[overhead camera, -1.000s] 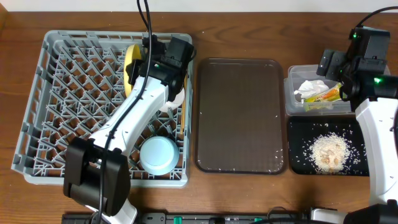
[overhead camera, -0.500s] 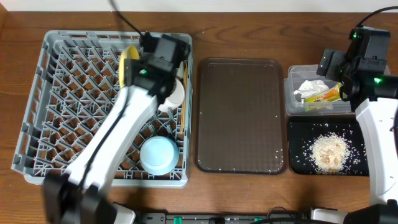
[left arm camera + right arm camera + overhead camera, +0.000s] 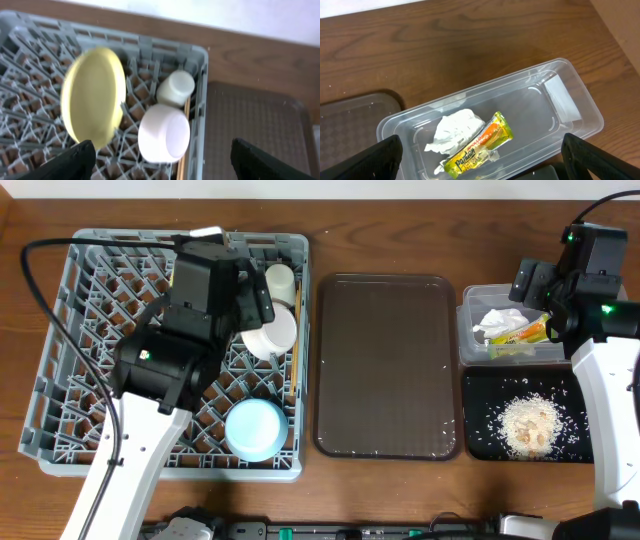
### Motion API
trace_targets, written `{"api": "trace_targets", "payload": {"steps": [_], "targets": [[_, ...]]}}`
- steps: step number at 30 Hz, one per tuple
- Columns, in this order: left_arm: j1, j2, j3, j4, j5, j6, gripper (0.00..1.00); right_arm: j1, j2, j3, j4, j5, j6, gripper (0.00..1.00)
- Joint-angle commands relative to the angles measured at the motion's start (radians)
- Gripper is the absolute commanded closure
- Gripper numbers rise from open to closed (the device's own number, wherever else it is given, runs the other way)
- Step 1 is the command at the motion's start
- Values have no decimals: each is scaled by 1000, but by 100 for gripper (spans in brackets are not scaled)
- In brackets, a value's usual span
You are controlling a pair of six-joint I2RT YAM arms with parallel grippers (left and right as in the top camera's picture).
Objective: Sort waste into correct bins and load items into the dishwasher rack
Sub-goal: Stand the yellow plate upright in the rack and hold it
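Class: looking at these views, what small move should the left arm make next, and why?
Probably raise the left gripper clear of the rack and park it. Its jaws stand open and empty; the yellow plate, two cups, blue bowl and chopsticks sit in the rack, the tissue and wrapper lie in the clear tub, the crumbs on the black tray. Nothing seems left to sort.

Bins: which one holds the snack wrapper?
The clear tub holds the wrapper beside the tissue; the black tray holds only crumbs.
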Motion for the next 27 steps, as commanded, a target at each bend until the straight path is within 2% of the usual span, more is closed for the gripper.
{"api": "trace_targets", "payload": {"steps": [1,27], "targets": [[3,9,3,-22,20,-16,12,-5,-12,10,-2,2,9,1],[3,10,2,-29,20,-16,10,-6,-12,10,-1,2,9,1]]}}
